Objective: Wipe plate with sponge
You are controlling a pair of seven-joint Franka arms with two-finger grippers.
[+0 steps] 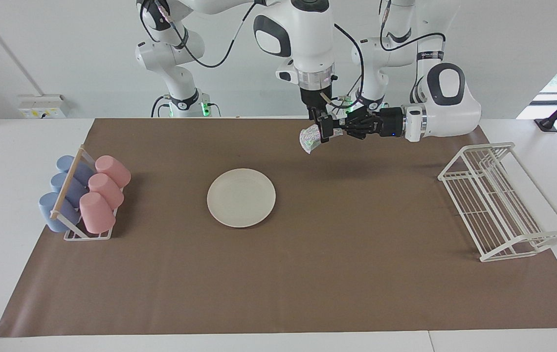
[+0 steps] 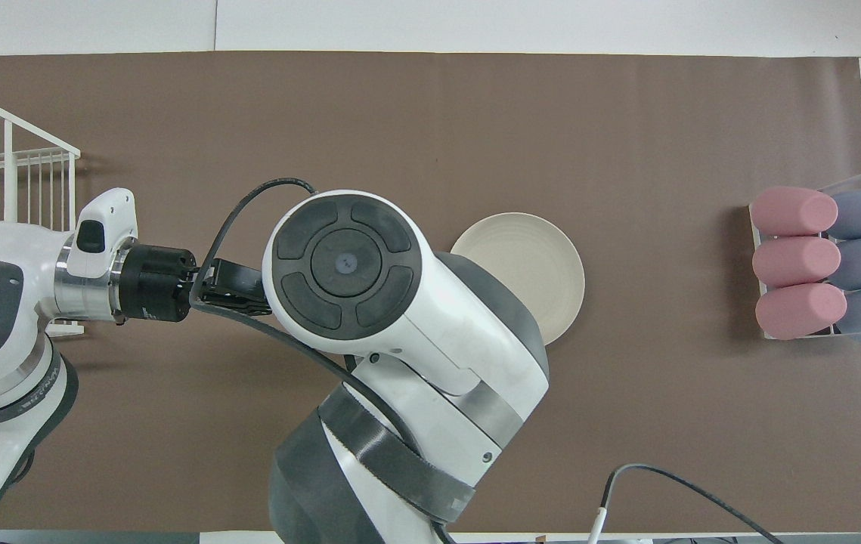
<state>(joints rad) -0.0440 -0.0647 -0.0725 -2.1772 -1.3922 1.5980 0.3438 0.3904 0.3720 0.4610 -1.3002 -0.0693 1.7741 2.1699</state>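
The cream-white plate (image 1: 241,197) lies flat on the brown mat in the middle of the table, and part of it shows in the overhead view (image 2: 532,261). The silvery sponge (image 1: 309,138) is in the air over the mat, nearer to the robots than the plate. My left gripper (image 1: 338,129) reaches in level and is shut on one end of the sponge. My right gripper (image 1: 324,133) points down right at the sponge, between its hanging end and the left gripper. In the overhead view my right arm's wrist (image 2: 343,264) hides the sponge and both grippers' tips.
A rack of pink and blue cups (image 1: 85,198) stands at the right arm's end of the table (image 2: 823,264). A white wire dish rack (image 1: 498,200) stands at the left arm's end (image 2: 7,166). The brown mat (image 1: 307,283) covers most of the table.
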